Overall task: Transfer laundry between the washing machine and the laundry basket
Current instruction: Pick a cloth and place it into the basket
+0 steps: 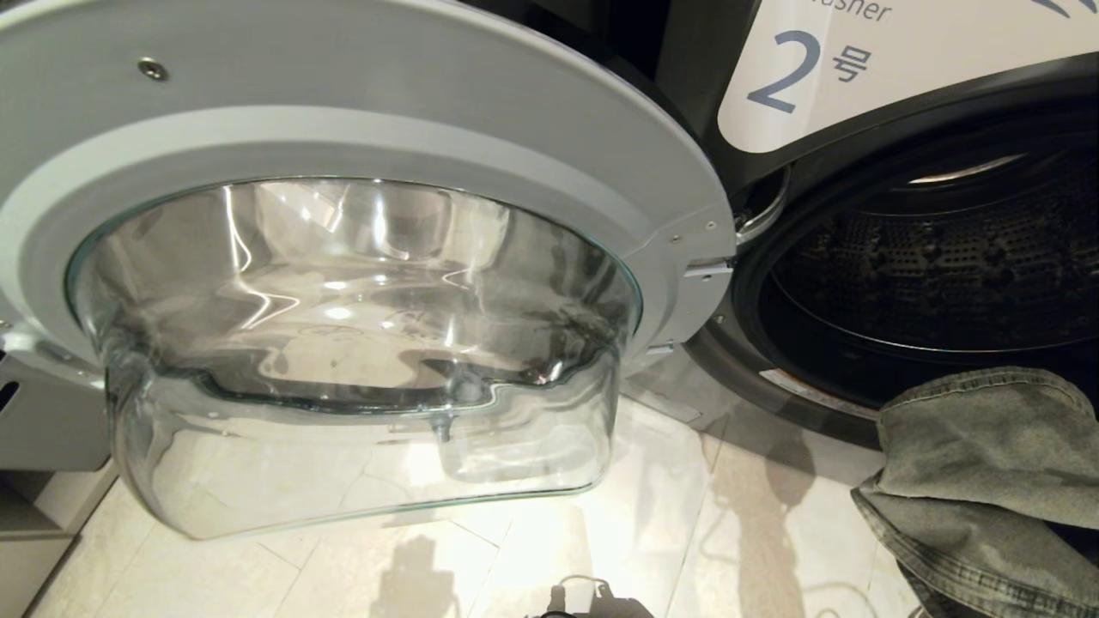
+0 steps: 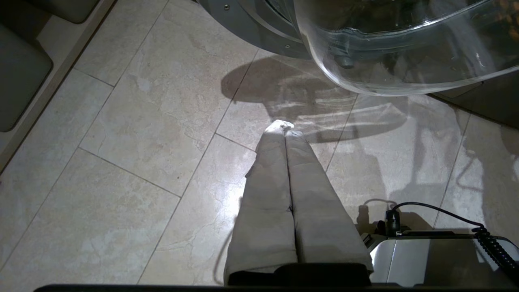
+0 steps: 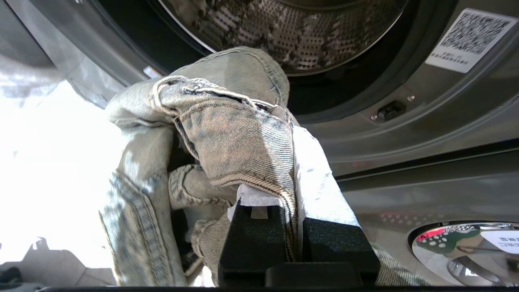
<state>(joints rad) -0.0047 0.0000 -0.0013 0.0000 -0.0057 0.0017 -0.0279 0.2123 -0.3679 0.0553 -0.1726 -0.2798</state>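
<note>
The washing machine (image 1: pixel 859 86), labelled 2, has its round door (image 1: pixel 361 129) swung wide open to the left, with the clear glass bowl (image 1: pixel 361 360) facing me. Its perforated drum (image 1: pixel 944 257) looks dark, and I see no clothes in it. A grey-green garment (image 1: pixel 987 481) with a stitched hem hangs at the lower right, just in front of the drum's opening. In the right wrist view my right gripper (image 3: pixel 290 142) is shut on this garment (image 3: pixel 227 134), and folds cover one finger. My left gripper (image 2: pixel 285 126) is shut and empty, parked above the floor tiles. The laundry basket is out of view.
The open door (image 2: pixel 405 48) overhangs the tiled floor (image 2: pixel 142 142) beside my left arm. Part of my base (image 2: pixel 438 255), with a black cable, lies close to the left gripper. A QR sticker (image 3: pixel 470 38) and a door latch (image 3: pixel 389 110) sit on the washer's front.
</note>
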